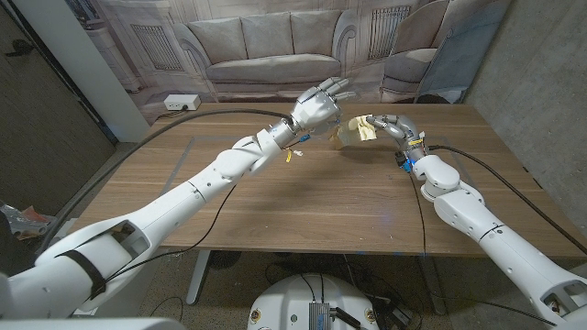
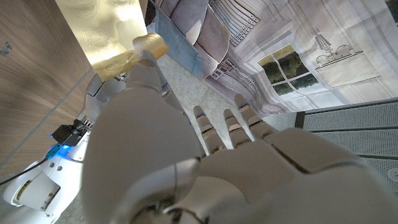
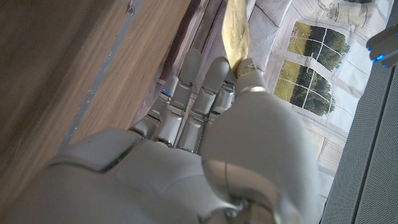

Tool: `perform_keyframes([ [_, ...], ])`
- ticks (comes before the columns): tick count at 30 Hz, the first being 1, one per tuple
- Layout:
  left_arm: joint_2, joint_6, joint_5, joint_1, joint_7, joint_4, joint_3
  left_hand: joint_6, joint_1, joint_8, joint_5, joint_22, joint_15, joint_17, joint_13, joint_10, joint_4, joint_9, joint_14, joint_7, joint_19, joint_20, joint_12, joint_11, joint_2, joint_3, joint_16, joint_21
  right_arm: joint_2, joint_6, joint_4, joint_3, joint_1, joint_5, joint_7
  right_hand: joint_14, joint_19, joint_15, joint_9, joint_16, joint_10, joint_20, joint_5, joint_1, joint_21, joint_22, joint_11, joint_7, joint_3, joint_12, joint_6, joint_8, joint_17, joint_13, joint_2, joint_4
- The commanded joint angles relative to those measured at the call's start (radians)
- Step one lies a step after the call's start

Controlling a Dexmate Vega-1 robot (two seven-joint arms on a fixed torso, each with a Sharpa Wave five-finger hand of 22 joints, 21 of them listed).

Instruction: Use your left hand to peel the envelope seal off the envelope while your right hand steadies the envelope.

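Left wrist view alone shows right hand pinching envelope.

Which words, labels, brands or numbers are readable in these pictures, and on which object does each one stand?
None are readable. The envelope held by the right hand shows only an embossed pattern, no lettering. The left hand and the table carry no legible marks.

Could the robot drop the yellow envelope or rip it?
Maybe. The right robot hand holds the envelope up off the table by one end, so a hard pull might slip it loose. The left robot hand is spread beside it, fingers apart, so it could bump or bend the envelope before catching the seal.
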Motion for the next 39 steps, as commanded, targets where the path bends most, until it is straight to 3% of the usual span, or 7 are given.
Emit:
perform_keyframes([
  [1,-0.004,0.015,-0.020,0.025,0.063,0.000,-0.016,0.065,0.003,-0.004,0.000,0.003,-0.167,0.001,0.002,0.017,-0.002,0.002,0.011,-0.017,0.005,0.001,0.005,0.001,0.001,0.002,0.004,0.004,-0.028,-0.065,-0.056,-0.004,-0.015,-0.019,-0.032,0.007,-0.005,-0.134,0.046,-0.005,-0.001,-0.017,0.005,0.003,0.009,-0.001,-0.004,-0.001,-0.003,0.002,0.010,0.004,0.003,0.002,0.005,-0.003],
  [12,-0.009,0.005,-0.078,0.047,0.093,-0.005,-0.038,0.065,0.003,-0.009,-0.001,0.003,-0.168,0.001,0.002,0.025,-0.002,0.001,0.017,-0.017,0.008,0.001,0.006,0.001,0.002,0.003,0.005,0.005,-0.063,-0.163,-0.128,-0.009,-0.025,-0.074,-0.091,0.007,-0.009,-0.136,0.044,-0.005,-0.002,-0.017,0.005,0.005,0.021,-0.006,-0.005,-0.003,-0.004,0.000,0.008,0.001,-0.001,0.000,0.006,-0.003],
  [18,-0.020,0.004,-0.134,0.069,0.107,-0.002,-0.058,0.067,0.002,-0.011,-0.002,0.003,-0.169,0.001,0.002,0.032,-0.002,0.001,0.018,-0.016,0.009,0.000,0.006,0.001,0.001,0.003,0.005,0.005,-0.085,-0.288,-0.195,-0.032,-0.017,-0.154,-0.166,0.008,-0.014,-0.135,0.043,-0.004,-0.005,-0.014,0.004,0.003,0.026,-0.009,-0.004,-0.004,-0.006,0.000,0.007,0.000,-0.004,0.001,0.005,-0.002],
  [23,-0.019,-0.005,-0.164,0.079,0.112,0.002,-0.065,0.068,0.002,-0.013,-0.002,0.003,-0.169,0.001,0.002,0.036,-0.002,0.001,0.020,-0.016,0.011,0.001,0.006,0.001,0.001,0.003,0.005,0.006,-0.070,-0.247,-0.180,-0.016,-0.028,-0.129,-0.140,0.009,-0.015,-0.135,0.039,-0.001,-0.006,-0.015,0.003,0.005,0.032,-0.011,-0.005,-0.009,-0.006,0.000,0.007,-0.002,-0.003,0.003,0.006,-0.003],
  [39,-0.069,-0.054,-0.398,0.135,0.133,0.042,-0.122,0.056,0.008,-0.027,-0.005,0.004,-0.157,0.002,0.002,0.042,-0.004,0.002,0.022,0.001,0.007,0.017,0.000,0.002,0.005,0.008,0.002,0.004,-0.068,-0.308,-0.217,-0.016,-0.036,-0.176,-0.184,-0.012,-0.036,-0.137,0.023,0.001,-0.053,-0.012,-0.007,0.006,0.050,-0.022,-0.025,-0.027,-0.012,-0.009,-0.033,-0.025,-0.017,0.021,0.009,-0.001],
])
